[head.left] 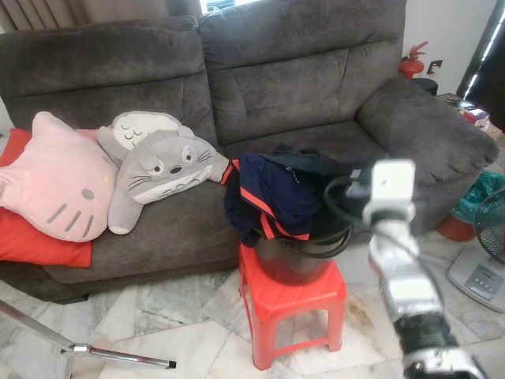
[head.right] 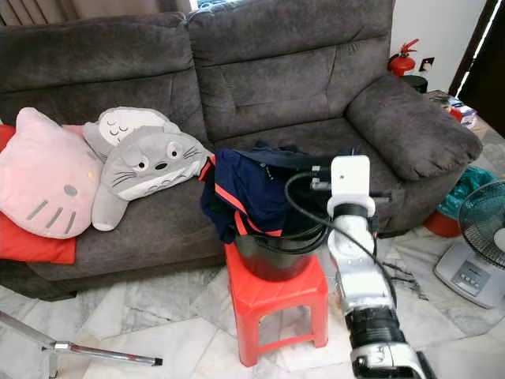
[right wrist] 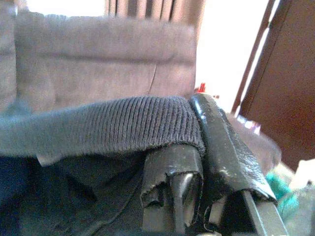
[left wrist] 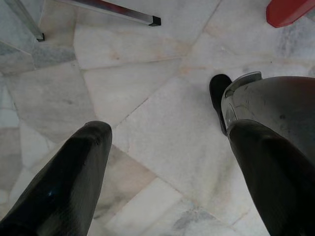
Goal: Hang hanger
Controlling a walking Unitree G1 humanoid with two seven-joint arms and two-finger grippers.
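Here, right tool (right wrist: 197,162) pinching dark ribbed garment edge (right wrist: 113,125), left tool (left wrist: 167,172) spread.

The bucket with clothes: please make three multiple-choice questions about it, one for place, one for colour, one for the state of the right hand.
1. Where does the bucket stand?
A. on the sofa
B. on a stool
C. on the floor

2. What colour is the stool?
A. red
B. blue
C. white

3. What is the right hand doing?
A. hanging open
B. pinching ribbed dark cloth
C. holding a fan

Answers: 1 B, the bucket sits on top of the stool; 2 A, its seat and legs are red; 3 B, the fingers are closed on the cloth.
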